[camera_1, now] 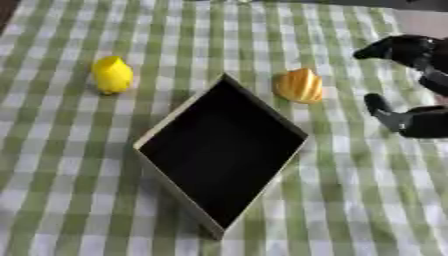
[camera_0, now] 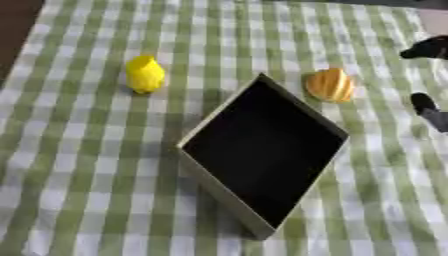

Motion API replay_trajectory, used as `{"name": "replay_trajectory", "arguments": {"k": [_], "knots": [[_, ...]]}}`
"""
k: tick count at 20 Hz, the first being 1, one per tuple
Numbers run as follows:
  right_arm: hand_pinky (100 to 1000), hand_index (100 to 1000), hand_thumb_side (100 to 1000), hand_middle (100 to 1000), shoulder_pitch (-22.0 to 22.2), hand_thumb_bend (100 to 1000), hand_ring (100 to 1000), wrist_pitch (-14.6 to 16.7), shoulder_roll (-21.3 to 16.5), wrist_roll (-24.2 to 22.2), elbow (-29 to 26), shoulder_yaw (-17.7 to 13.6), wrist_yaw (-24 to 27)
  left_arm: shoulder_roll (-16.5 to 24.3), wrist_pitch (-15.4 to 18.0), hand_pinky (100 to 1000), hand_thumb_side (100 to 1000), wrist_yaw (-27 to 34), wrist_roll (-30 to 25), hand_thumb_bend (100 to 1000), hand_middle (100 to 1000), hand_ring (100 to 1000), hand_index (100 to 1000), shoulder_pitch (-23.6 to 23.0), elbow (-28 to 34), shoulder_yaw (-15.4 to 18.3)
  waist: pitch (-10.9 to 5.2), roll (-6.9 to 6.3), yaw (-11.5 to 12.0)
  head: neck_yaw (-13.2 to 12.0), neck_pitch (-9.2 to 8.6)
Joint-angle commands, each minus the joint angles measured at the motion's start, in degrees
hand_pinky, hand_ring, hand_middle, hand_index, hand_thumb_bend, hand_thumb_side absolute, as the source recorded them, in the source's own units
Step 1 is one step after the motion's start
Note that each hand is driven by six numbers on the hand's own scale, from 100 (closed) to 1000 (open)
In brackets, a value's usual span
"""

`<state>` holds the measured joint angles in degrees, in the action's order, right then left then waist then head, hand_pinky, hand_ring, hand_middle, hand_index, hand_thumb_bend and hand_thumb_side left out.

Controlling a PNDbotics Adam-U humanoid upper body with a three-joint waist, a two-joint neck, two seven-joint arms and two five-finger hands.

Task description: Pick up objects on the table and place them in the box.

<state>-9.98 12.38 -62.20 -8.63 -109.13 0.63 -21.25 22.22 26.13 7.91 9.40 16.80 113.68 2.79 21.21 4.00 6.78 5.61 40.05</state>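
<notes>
**Op:** Right eye view showed it best. Right hand [camera_1: 411,87] was in from the right edge, over the green-and-white checked tablecloth [camera_1: 70,165]. One black finger up top pointed left, the thumb [camera_1: 378,106] sat lower, with a wide gap between them. Nothing in it.

**Eng:** Touching anything?

**Op:** No. It was near the orange ridged object [camera_1: 299,85], to that object's right, with a strip of cloth visible between them.

**Eng:** What was the orange thing?

**Op:** Rounded, ribbed, orange with paler stripes. It was a croissant. It lay on the cloth just beside the box's far corner, on the right.

**Eng:** Box?

**Op:** Shallow open box [camera_1: 171,187], tan walls, dark inside, turned so it read as a diamond, one corner pointing away from me. It sat mid-table. I saw nothing inside it, though the interior was very dark.

**Eng:** Anything else out?

**Op:** Yellow object [camera_0: 144,74], rounded and tapering at the top, possibly a lemon or pear, too blurred to call. It stood on the cloth left of the box's far corner, apart from the box and well apart from the orange one.

**Eng:** Left hand?

**Op:** Didn't show in either eye.
</notes>
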Motion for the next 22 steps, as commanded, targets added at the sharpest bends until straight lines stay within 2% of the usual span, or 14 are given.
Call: {"name": "replay_trajectory", "arguments": {"k": [1,4,6,8,14,17,22], "knots": [[900,913,186,792,-2.35,100,897,-0.21,-1.42,-0.61,1.96,0.16,0.86,1.42,0.00,776,616,0.43,-0.61,100,687,629,856,0.88,0.91,-0.14,-0.78,-0.02,0.29,0.73,-0.81],[899,914,202,796,-4.81,100,897,-0.68,-1.05,-1.57,3.76,1.03,1.20,1.47,-0.06,776,616,0.57,-0.98,100,687,628,856,1.14,0.91,-0.35,-0.44,0.23,0.87,1.40,-0.98],[902,919,265,793,-6.27,100,901,-0.58,-0.66,-2.59,4.96,1.71,1.43,1.49,-0.11,777,615,0.70,-1.21,100,687,628,856,1.39,0.91,-0.49,-0.17,0.41,1.28,1.81,-1.16],[910,922,279,781,-7.56,100,908,-0.06,-0.14,-4.30,6.06,2.30,1.83,1.50,-0.14,777,615,0.81,-1.44,100,687,627,856,1.65,0.91,-0.62,0.13,0.56,1.71,2.28,-1.43],[932,919,118,745,-10.79,100,917,0.67,1.45,-9.28,8.96,2.85,4.81,1.49,-0.29,778,615,1.11,-2.17,100,687,626,856,2.43,0.91,-1.04,1.16,1.09,3.04,3.23,-2.23],[939,920,113,753,-12.04,100,922,0.05,1.89,-11.03,9.65,2.99,5.12,1.48,-0.36,778,615,1.33,-2.54,100,687,625,856,3.02,0.91,-1.27,1.76,1.41,3.66,3.69,-2.63],[942,922,103,770,-13.33,100,924,-0.42,2.49,-11.92,10.07,2.98,2.75,1.50,-0.58,779,616,1.46,-3.09,100,687,623,856,3.46,0.91,-1.46,2.62,1.84,4.41,4.04,-2.99]]}}
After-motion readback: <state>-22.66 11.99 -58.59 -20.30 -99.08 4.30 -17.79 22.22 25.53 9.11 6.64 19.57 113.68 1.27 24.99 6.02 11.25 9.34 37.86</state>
